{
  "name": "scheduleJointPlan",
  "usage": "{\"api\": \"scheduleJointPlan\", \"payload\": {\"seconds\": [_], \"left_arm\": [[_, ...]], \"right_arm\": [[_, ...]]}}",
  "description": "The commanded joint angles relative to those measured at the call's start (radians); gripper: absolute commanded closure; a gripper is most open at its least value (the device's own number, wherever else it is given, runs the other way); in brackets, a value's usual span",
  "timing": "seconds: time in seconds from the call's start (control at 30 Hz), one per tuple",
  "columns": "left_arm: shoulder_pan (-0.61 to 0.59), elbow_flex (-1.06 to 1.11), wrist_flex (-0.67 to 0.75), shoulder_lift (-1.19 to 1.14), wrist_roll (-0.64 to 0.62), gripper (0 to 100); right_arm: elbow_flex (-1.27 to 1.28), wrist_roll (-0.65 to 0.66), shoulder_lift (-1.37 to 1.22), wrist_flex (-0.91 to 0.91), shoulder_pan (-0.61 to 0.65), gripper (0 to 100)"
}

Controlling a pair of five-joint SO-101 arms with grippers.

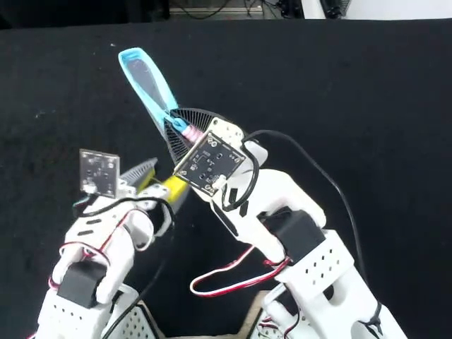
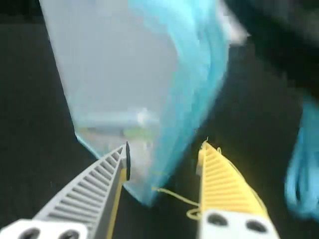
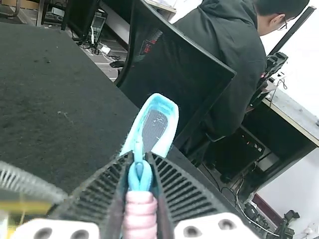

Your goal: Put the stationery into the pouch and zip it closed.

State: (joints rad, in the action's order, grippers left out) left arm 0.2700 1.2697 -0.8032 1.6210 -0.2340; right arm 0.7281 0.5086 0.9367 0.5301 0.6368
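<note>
high view: a black worktop (image 1: 367, 106) fills the scene, with cables (image 1: 212, 8) along its far edge. the pouch (image 1: 147, 79), pale blue and see-through, is lifted off the worktop and slants up and away. the right pincer (image 1: 185, 131) is clenched on its near end. the left pincer (image 1: 158, 179) sits just beside and below it.

left wrist view: dark worktop behind. the left pincer (image 2: 165, 147) is released, grey and yellow fingers spread, with the pouch's (image 2: 124, 84) lower corner between them. something greenish shows blurred inside.

right wrist view: the worktop (image 3: 50, 99) ends at a black mesh chair (image 3: 169, 64) in the room beyond. the right pincer (image 3: 139, 162) grasps the pouch (image 3: 155, 124) by its blue loop, above a pink tab (image 3: 139, 214).
</note>
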Motion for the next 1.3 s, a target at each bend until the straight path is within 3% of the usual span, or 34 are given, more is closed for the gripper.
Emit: {"api": "scheduleJointPlan", "payload": {"seconds": [0.0, 0.2, 0.47, 0.77, 0.87, 1.03, 1.27], "left_arm": [[-0.136, 0.051, 0.215, 0.000, -0.005, 78], [-0.226, 0.073, 0.209, 0.009, -0.005, 78], [-0.242, 0.059, 0.186, 0.009, 0.037, 78], [-0.199, -0.151, -0.153, 0.009, 0.184, 77], [-0.194, -0.196, -0.203, 0.009, 0.184, 74], [-0.068, -0.170, -0.170, 0.009, 0.184, 73], [-0.044, 0.004, 0.115, 0.000, 0.187, 73]], "right_arm": [[-0.044, 0.009, 0.001, -0.032, -0.009, 98.8], [-0.044, 0.009, -0.001, -0.040, -0.009, 98.8], [-0.044, 0.005, -0.001, -0.035, -0.006, 98.8], [-0.042, 0.006, -0.001, -0.035, -0.006, 98.8], [-0.042, 0.008, -0.001, -0.034, -0.006, 98.8], [-0.044, 0.009, -0.001, -0.040, -0.006, 98.8], [-0.044, 0.003, -0.001, -0.034, -0.006, 98.8]]}}
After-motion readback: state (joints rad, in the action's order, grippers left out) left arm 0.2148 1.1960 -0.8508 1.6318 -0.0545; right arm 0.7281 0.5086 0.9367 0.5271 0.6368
